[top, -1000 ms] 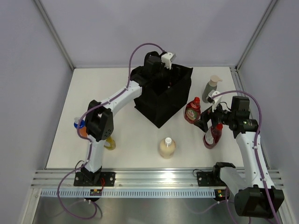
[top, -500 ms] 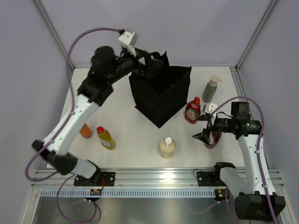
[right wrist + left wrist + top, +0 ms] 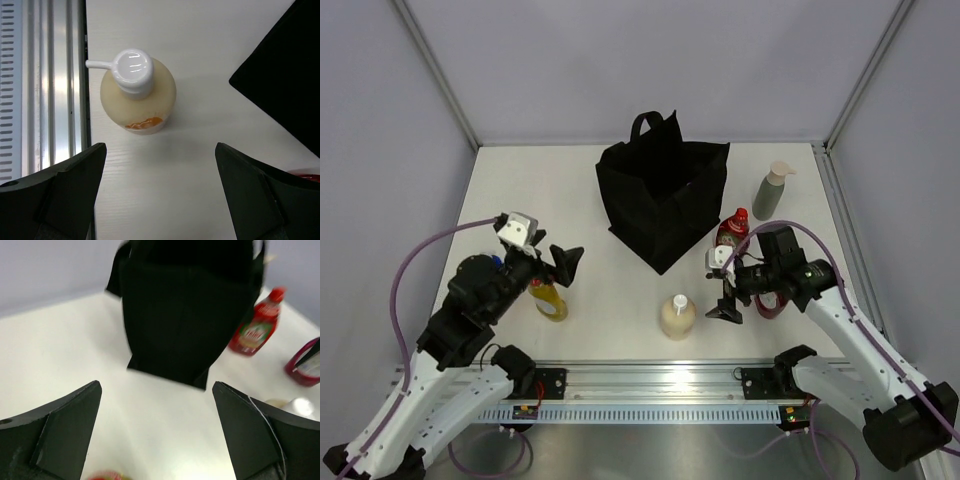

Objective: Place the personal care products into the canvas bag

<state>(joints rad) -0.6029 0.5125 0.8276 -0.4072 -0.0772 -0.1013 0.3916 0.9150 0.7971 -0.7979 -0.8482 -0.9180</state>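
Evidently picking is starting: the right gripper (image 3: 160, 147) is gaping empty just short of the cream bottle (image 3: 138, 95), the left gripper (image 3: 156, 385) gaping by the yellow bottle (image 3: 549, 300), each probably needing to straddle, squeeze, then reach the bag (image 3: 665, 200).

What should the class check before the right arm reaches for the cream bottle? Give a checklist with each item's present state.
1. Right gripper open: ok, fingers spread wide.
2. Cream bottle upright, nothing touching it: ok.
3. Cream bottle between the right fingers: not ok, it lies ahead of the tips.
4. Bag upright, mouth open: ok.
5. Left gripper away from the bag: ok, it is open near the yellow bottle.
6. Room inside the bag: cannot tell, the interior is dark.
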